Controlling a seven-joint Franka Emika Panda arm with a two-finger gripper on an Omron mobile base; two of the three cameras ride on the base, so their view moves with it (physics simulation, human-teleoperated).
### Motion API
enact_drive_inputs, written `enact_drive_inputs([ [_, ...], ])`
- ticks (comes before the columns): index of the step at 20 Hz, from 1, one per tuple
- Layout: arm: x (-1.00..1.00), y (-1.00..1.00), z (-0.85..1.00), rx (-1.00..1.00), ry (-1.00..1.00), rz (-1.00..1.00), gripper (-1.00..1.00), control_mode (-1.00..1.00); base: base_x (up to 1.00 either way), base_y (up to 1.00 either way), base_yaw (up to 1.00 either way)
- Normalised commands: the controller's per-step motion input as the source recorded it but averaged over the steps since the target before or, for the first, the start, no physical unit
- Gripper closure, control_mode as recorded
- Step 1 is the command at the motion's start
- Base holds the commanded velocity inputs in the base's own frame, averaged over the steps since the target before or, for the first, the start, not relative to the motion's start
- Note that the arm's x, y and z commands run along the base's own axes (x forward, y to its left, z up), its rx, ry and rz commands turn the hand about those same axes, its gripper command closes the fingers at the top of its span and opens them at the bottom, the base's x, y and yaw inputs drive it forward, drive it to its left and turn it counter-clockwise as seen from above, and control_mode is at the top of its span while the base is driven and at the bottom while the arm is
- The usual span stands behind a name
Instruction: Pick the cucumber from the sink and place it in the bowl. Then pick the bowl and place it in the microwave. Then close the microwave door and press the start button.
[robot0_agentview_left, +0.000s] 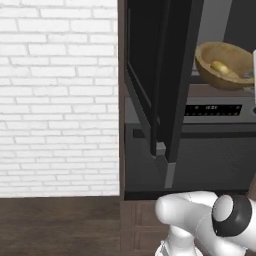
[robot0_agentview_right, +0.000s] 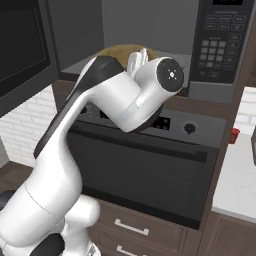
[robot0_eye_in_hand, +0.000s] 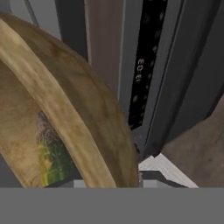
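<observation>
One wooden bowl (robot0_agentview_left: 225, 65), tilted, carries the cucumber (robot0_agentview_left: 220, 67) at the microwave's (robot0_agentview_left: 220, 30) opening, beside the open microwave door (robot0_agentview_left: 165, 75). Right base view: the arm partly hides the gripper. Hand view: the bowl rim (robot0_eye_in_hand: 74, 127) lies just ahead, clamped in closed fingers; cucumber (robot0_eye_in_hand: 50, 159) inside.

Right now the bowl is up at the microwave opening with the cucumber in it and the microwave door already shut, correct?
Not quite: the microwave door stands open, swung out to the left, as the left base view shows. The bowl is at the opening with the cucumber inside.
</observation>
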Motion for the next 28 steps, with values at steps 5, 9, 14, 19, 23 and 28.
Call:
enact_drive_inputs([
  [5,0.87,0.09,0.28,0.00,0.02,0.00,1.00,-1.00,0.00,0.00,0.00],
  [9,0.70,0.03,0.24,0.00,0.01,0.00,1.00,-1.00,0.00,0.00,0.00],
  [14,0.71,0.00,0.27,0.00,0.00,0.00,1.00,-1.00,0.00,0.00,0.00],
  [19,0.55,0.00,0.02,0.00,0.01,0.00,1.00,-1.00,0.00,0.00,0.00],
  [23,0.47,0.00,-0.01,0.00,0.01,0.00,1.00,-1.00,0.00,0.00,0.00],
  [28,0.42,0.00,-0.14,0.00,0.01,0.00,1.00,-1.00,0.00,0.00,0.00],
])
